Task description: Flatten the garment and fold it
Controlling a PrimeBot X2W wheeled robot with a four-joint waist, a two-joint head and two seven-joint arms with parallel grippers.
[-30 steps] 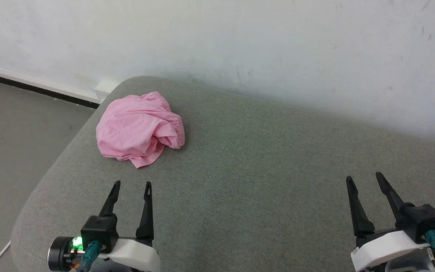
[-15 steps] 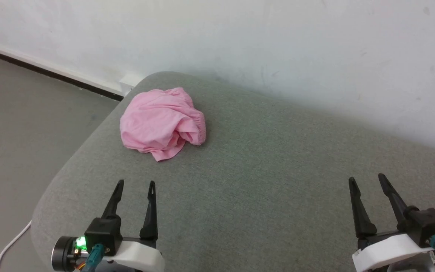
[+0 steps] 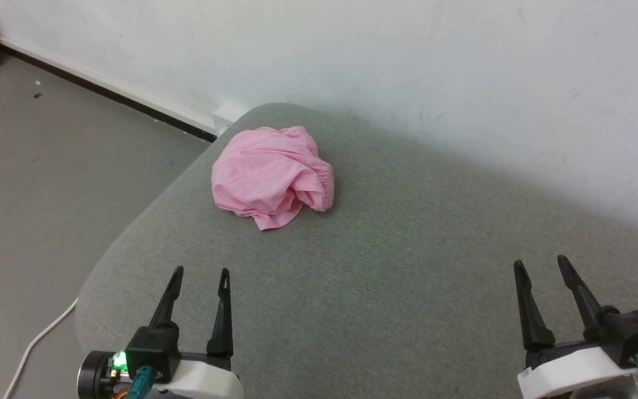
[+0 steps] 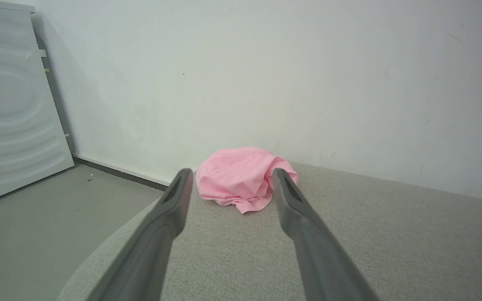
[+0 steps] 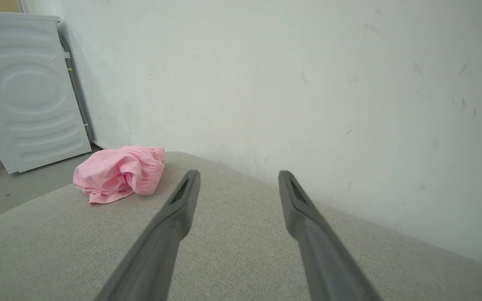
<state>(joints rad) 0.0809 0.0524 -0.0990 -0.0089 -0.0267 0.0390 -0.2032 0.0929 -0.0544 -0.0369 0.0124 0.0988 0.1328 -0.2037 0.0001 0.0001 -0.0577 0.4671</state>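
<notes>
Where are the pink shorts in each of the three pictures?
Head view: pink shorts left of centre, in the upper half.
Left wrist view: pink shorts in the middle.
Right wrist view: pink shorts at the left, about mid-height.
Shared landmark: the rounded corner of the grey cushion, close to the white wall.

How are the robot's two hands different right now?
The left gripper is near the pink shorts; the right gripper is far off to the side. The left gripper points straight at the shorts; the right gripper points past them, at the wall. Both are open and empty, with dark fingers over the grey cushion.
</notes>
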